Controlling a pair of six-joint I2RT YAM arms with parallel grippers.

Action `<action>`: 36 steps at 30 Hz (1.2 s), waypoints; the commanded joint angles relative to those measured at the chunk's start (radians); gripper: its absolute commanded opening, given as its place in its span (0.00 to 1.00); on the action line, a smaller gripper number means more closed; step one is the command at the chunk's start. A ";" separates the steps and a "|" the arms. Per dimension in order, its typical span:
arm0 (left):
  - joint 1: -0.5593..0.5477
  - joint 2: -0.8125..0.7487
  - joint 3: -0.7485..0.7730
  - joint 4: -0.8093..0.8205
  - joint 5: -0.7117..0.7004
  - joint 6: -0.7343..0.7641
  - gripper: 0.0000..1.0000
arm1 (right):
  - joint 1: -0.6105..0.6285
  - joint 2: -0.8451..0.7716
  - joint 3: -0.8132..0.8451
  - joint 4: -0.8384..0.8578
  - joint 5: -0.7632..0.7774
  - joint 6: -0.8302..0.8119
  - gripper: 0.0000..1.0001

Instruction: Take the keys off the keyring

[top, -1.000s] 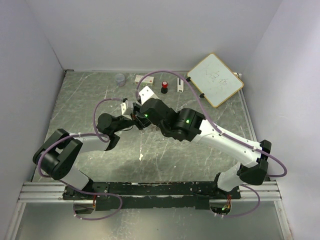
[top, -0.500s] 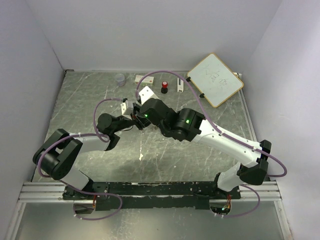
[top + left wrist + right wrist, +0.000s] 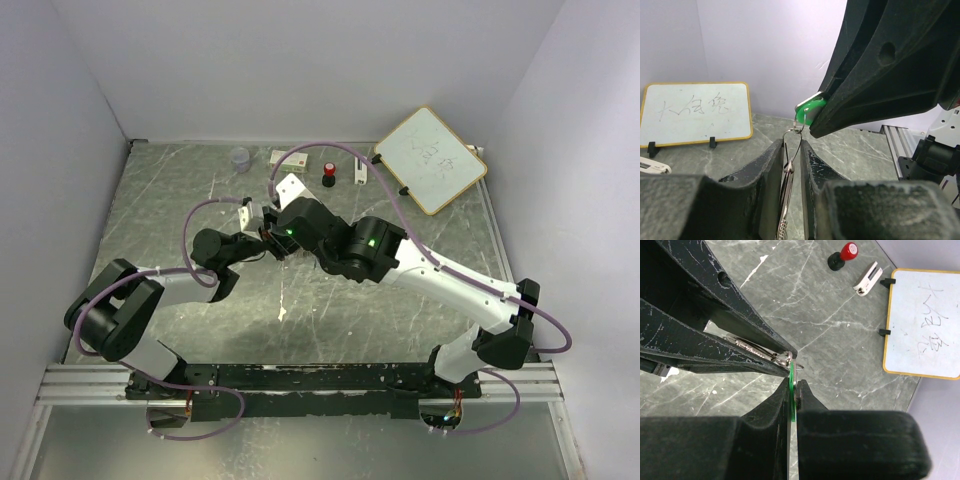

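Both arms reach in over the middle of the marbled bench and meet tip to tip, a little left of centre. The left tool has its two dark fingers drawn close together, with only a narrow slot between them. The thin silver keyring sits in that slot, its wire loop poking up past the fingertips and touching both sides, so it looks gripped there. Some more slim metal runs down inside the gap, but I cannot make out what it is. The green key hangs from the top of the loop, and the right tool is clamped shut on its plastic head. From the right wrist camera only a thin green edge shows between the pinched fingers. Ring and key are held up off the bench, right where the two tools meet. Along the far edge of the bench stands a red-and-black knob with small white pieces on either side of it. A small clear cup sits further left, and a yellow-framed whiteboard with scribbles on it is propped in the far right corner.
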 commanded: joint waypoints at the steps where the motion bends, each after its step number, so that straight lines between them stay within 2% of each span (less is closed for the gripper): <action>1: -0.008 -0.017 -0.008 0.054 -0.010 -0.010 0.29 | 0.008 -0.002 0.031 0.014 0.020 0.008 0.00; 19: -0.009 0.004 -0.016 0.057 -0.004 -0.020 0.28 | 0.007 -0.002 0.033 0.019 0.034 0.008 0.00; 28: -0.009 0.007 -0.008 0.051 -0.004 -0.019 0.33 | 0.008 -0.003 0.029 0.025 0.035 0.007 0.00; 36: -0.008 0.015 -0.005 0.057 -0.003 -0.025 0.33 | 0.010 -0.009 0.021 0.025 0.033 0.010 0.00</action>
